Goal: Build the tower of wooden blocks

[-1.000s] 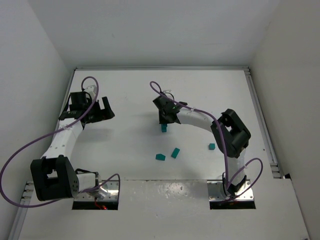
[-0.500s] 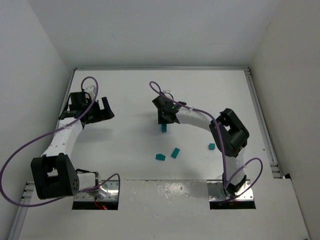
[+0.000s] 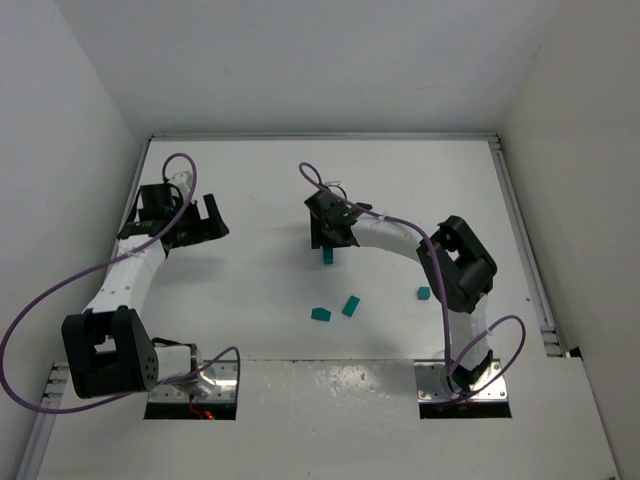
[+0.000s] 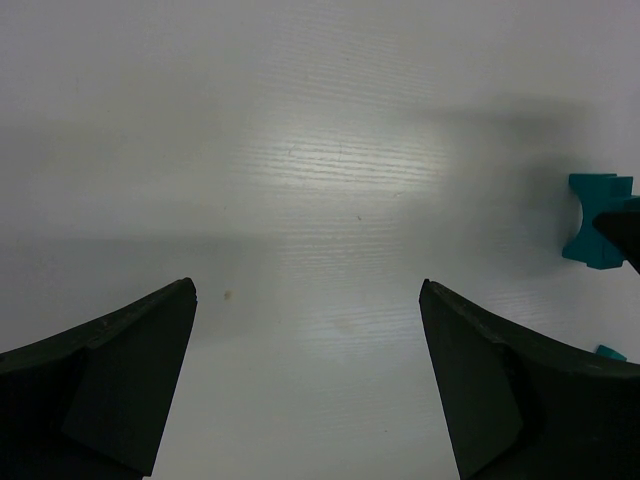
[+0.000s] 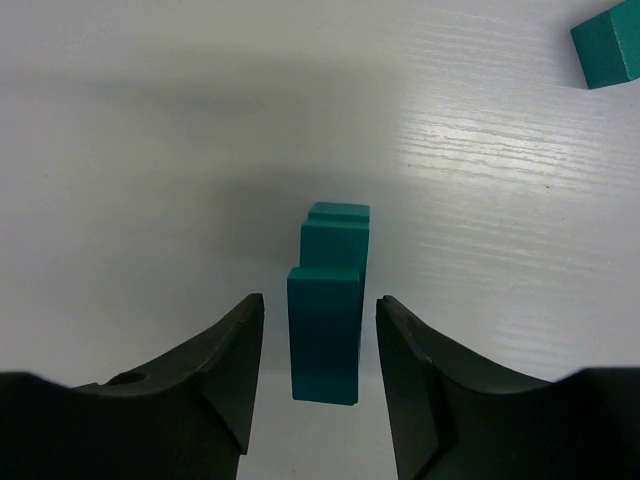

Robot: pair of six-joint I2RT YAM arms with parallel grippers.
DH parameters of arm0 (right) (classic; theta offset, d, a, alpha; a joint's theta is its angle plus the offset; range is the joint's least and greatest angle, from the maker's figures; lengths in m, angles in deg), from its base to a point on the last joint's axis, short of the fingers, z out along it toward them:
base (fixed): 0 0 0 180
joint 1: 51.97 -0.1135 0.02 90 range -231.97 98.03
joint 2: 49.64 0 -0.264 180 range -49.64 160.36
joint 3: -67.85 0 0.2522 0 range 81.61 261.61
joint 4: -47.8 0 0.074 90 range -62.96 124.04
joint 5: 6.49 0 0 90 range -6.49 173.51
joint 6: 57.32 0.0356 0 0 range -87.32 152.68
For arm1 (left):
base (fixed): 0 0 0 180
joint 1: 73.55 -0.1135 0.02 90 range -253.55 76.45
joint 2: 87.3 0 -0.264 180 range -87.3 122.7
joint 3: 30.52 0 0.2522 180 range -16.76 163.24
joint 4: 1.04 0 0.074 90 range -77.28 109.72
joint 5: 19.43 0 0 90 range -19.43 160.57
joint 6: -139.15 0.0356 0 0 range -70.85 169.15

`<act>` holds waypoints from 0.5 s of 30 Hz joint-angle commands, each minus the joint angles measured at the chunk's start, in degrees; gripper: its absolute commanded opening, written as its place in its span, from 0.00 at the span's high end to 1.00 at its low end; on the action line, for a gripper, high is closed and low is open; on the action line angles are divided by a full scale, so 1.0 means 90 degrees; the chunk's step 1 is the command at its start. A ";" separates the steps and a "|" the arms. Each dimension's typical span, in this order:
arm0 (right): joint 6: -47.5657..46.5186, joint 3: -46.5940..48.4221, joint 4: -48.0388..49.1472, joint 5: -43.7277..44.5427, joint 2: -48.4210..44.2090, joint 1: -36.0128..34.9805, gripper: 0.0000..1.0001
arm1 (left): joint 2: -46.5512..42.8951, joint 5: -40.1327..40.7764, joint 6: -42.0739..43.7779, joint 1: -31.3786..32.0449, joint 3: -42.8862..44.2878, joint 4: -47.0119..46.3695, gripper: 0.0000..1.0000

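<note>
White desk (image 3: pixel 250 180), plain white walls round it. Tower (image 5: pixel 327 320) stands near desk centre, a narrow teal stack. In the right wrist view its top block sits slightly left of the notched one under it, so alignment looks marginal. Right pincer (image 5: pixel 320 305) straddles the tower from above, jaws apart, with a thin gap on each side and no contact that I can see. Risk as I read it: clearance is slim, so any sideways drift or tilt on lift-off lets a finger clip the top block and topple the stack. Closing off-centre would shove it too. Loose blocks (image 3: pixel 320 314) lie nearer the bases, two just beside each other and a third (image 3: pixel 424 293) off to the right, all well apart from the tower. Left pincer (image 4: pixel 305 290) hangs over bare desk at far left, jaws wide apart and holding nothing, with the tower only at the edge of its view.
</note>
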 commanded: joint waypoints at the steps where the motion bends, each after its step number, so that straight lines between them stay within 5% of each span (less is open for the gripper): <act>1: 0.0046 0.0207 0.0060 -0.0040 -0.0098 0.0032 0.47 | -0.0003 -0.0098 -0.0083 -0.0072 -0.0015 -0.0150 0.00; 6: 0.0036 0.0188 0.0060 -0.0030 -0.0127 0.0033 0.35 | -0.0003 -0.0157 -0.0083 -0.0072 -0.0015 -0.0150 0.00; 15: -0.0227 0.0119 0.0167 -0.0166 -0.0205 0.0139 0.35 | -0.0003 -0.0157 -0.0083 -0.0072 -0.0015 -0.0150 0.00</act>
